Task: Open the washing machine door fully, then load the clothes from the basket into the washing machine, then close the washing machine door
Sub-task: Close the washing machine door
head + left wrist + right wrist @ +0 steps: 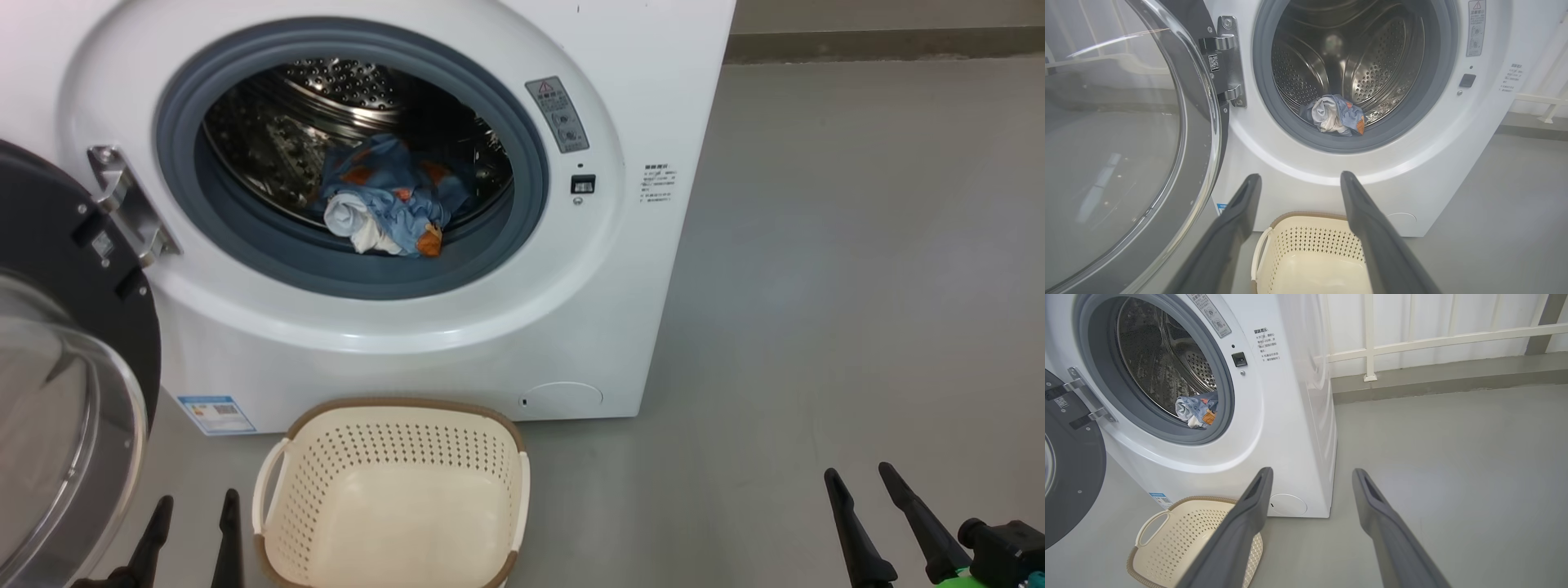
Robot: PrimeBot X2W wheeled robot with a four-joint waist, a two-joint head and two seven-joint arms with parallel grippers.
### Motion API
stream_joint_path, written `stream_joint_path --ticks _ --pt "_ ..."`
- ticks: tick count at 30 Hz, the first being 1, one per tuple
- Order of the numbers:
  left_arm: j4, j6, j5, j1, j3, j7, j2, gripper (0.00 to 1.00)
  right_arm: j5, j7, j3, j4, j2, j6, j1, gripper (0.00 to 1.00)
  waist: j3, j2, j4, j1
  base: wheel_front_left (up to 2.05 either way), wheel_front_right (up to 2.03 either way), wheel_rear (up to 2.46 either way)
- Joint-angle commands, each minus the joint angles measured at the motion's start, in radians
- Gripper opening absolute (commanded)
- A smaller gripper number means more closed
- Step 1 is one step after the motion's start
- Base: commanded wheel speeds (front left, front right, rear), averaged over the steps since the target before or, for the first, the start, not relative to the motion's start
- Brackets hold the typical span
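So: clothes (390,200) lt-blue w/ orange patches.

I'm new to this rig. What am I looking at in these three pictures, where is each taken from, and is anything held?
This is a wheeled robot with two arms, each ending in two long dark jaws. The head view looks down from its head; each wrist view looks along one arm's own jaws. Before it stands a big white front-loading washing machine, its round black-rimmed glass door swung open on the left. Small light-blue printed clothes lie in the steel drum. On the grey floor in front sits a cream perforated plastic basket with a brown rim; what shows of its inside is bare. The left jaws and the right jaws stand open, low in the head view, holding nothing.
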Motion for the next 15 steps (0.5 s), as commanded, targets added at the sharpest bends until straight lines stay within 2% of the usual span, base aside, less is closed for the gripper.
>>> stream_joint_path --ticks 1,7,15 --pt "-0.032 -0.001 0.003 -0.010 0.037 -0.006 0.010 1.00 0.001 -0.005 0.017 -0.025 -0.019 0.002 0.002 1.00 0.000 -0.0001 0.001 -0.0001 -1.10 1.10 0.00" --pt "-0.041 -0.001 -0.005 -0.007 0.033 -0.006 0.009 1.00 0.001 -0.005 0.019 -0.026 -0.019 0.002 0.003 1.00 -0.002 -0.0001 0.002 -0.0001 -0.86 0.86 0.00" --pt "-0.052 -0.001 -0.005 -0.003 0.026 -0.006 0.013 1.00 0.001 -0.005 0.018 -0.027 -0.020 0.002 0.004 1.00 -0.003 -0.0001 0.004 -0.0001 -0.11 0.11 0.00"
